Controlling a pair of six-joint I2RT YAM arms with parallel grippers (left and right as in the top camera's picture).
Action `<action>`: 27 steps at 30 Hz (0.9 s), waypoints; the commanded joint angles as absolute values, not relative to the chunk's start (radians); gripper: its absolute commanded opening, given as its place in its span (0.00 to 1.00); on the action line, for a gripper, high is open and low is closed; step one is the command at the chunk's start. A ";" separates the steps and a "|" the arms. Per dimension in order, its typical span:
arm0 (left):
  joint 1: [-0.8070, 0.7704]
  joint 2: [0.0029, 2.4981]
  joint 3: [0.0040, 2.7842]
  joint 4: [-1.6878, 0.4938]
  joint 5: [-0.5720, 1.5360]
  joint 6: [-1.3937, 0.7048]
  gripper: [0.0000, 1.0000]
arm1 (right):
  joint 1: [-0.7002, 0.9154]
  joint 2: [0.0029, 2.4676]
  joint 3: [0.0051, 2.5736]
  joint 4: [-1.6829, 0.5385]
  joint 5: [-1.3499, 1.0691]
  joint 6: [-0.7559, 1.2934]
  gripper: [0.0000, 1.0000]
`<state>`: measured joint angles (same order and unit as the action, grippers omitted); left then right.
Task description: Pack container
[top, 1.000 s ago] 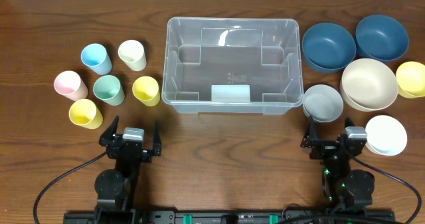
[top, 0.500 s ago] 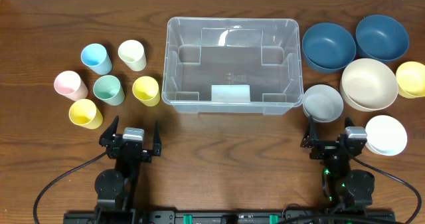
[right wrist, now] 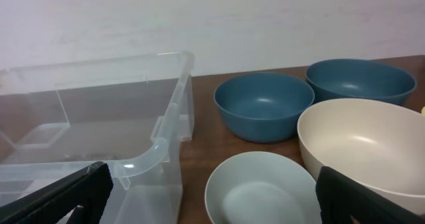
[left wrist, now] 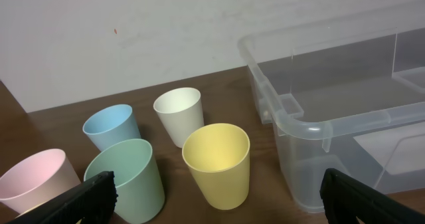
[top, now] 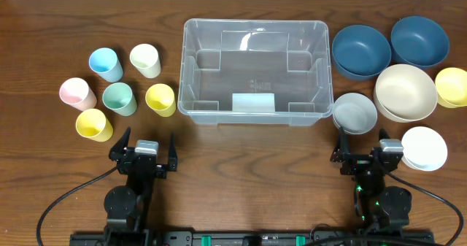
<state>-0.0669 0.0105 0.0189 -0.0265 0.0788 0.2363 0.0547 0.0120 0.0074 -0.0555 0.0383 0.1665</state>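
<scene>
The container (top: 255, 21), a large clear bin, stands empty at the middle back of the table. Its near corner also shows in the left wrist view (left wrist: 302, 125) and the right wrist view (right wrist: 149, 154). Several pastel cups stand to its left, the nearest a yellow cup (top: 160, 98) (left wrist: 217, 163). Bowls lie to its right, with a grey bowl (top: 354, 113) (right wrist: 262, 187) closest to it. My left gripper (top: 148, 139) (left wrist: 219, 199) is open in front of the cups. My right gripper (top: 363, 139) (right wrist: 212, 192) is open in front of the grey bowl. Neither holds anything.
Cups: blue (top: 105, 63), cream (top: 145, 59), pink (top: 76, 93), green (top: 119, 98), a second yellow (top: 93, 124). Bowls: two dark blue (top: 360, 50) (top: 419, 41), large cream (top: 406, 91), white (top: 424, 148), yellow (top: 452, 86) at the right edge. A white wall lies behind.
</scene>
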 commanded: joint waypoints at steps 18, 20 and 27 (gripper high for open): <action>-0.062 0.005 0.004 -0.064 0.094 0.239 0.98 | 0.031 0.500 0.734 -0.374 -0.097 0.062 0.99; -0.062 0.005 0.004 -0.064 0.094 0.239 0.98 | 0.006 0.688 0.947 -0.522 -0.094 0.062 0.99; -0.062 0.005 0.004 -0.064 0.094 0.239 0.98 | -0.110 1.297 1.657 -1.043 -0.095 0.062 0.99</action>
